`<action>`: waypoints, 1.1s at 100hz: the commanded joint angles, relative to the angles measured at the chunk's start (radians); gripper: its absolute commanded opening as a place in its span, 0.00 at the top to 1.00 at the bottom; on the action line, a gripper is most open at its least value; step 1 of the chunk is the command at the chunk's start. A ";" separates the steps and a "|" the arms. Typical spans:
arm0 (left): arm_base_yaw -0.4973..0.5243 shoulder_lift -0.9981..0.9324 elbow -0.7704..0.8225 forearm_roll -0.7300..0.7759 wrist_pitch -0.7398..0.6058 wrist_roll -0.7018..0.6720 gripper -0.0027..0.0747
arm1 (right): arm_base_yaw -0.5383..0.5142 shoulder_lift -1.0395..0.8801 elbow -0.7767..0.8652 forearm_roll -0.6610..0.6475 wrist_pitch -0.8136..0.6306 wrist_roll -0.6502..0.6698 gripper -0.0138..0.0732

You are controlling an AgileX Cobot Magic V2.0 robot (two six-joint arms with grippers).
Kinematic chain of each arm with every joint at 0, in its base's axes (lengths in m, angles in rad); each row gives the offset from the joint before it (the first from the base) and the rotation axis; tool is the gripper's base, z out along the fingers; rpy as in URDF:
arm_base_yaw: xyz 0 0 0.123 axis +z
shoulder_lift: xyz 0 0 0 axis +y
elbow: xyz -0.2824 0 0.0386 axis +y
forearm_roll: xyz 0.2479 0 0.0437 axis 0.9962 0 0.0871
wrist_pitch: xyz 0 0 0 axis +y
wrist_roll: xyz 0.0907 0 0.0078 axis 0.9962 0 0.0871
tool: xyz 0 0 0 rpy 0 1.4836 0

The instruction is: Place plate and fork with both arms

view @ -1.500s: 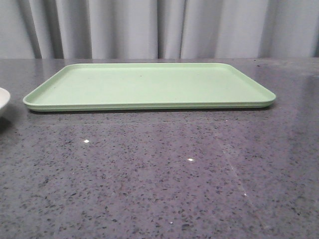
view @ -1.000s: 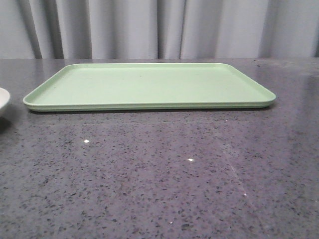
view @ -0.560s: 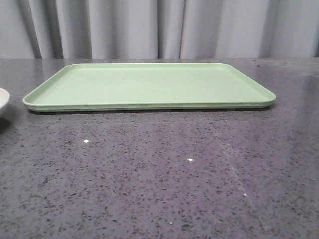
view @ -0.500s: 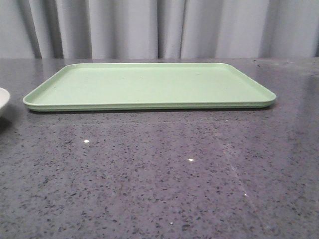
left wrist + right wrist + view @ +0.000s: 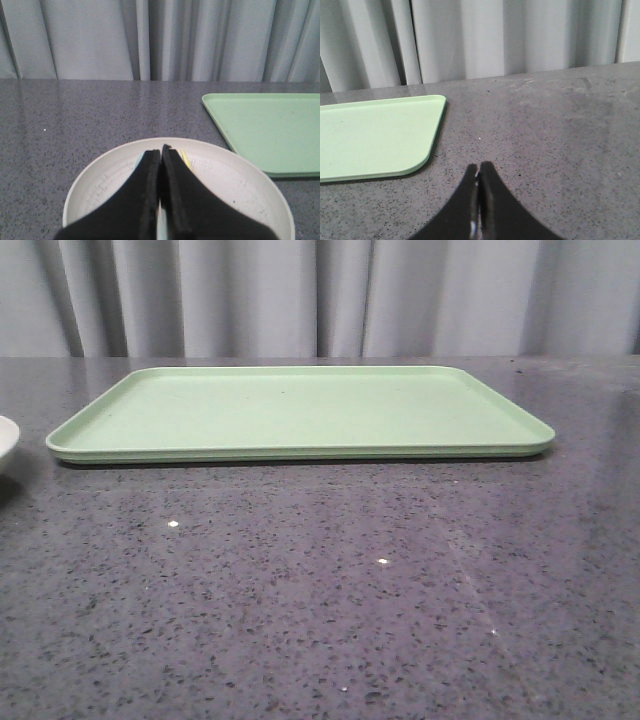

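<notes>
- Only a sliver of the plate [image 5: 5,443] shows in the front view, left of the green tray [image 5: 300,410] and apart from it, on the speckled grey table [image 5: 320,590].
- In the left wrist view the plate [image 5: 240,185] lies just beside the tray's near corner, with a bit of yellow, seemingly the fork [image 5: 185,159], and a pale blue edge inside it.
- Left gripper [image 5: 161,150] hangs over the plate, fingers pressed together, holding nothing.
- Right gripper [image 5: 478,172], likewise closed and empty, sits over bare table right of the tray [image 5: 375,135].
- Grey curtain [image 5: 320,295] hangs behind the tray.
</notes>
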 commanded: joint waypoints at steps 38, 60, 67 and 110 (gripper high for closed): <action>-0.001 0.353 -0.359 -0.010 -0.013 -0.003 0.99 | -0.006 0.357 -0.400 0.000 0.237 -0.012 0.92; -0.001 0.496 -0.461 -0.010 0.051 -0.003 0.99 | -0.006 0.498 -0.478 0.000 0.245 -0.012 0.92; -0.001 0.520 -0.481 -0.010 0.074 -0.003 0.99 | -0.006 0.527 -0.492 0.000 0.258 -0.012 0.92; -0.001 0.540 -0.500 -0.010 0.091 -0.003 0.34 | -0.006 0.555 -0.502 0.000 0.282 -0.012 0.30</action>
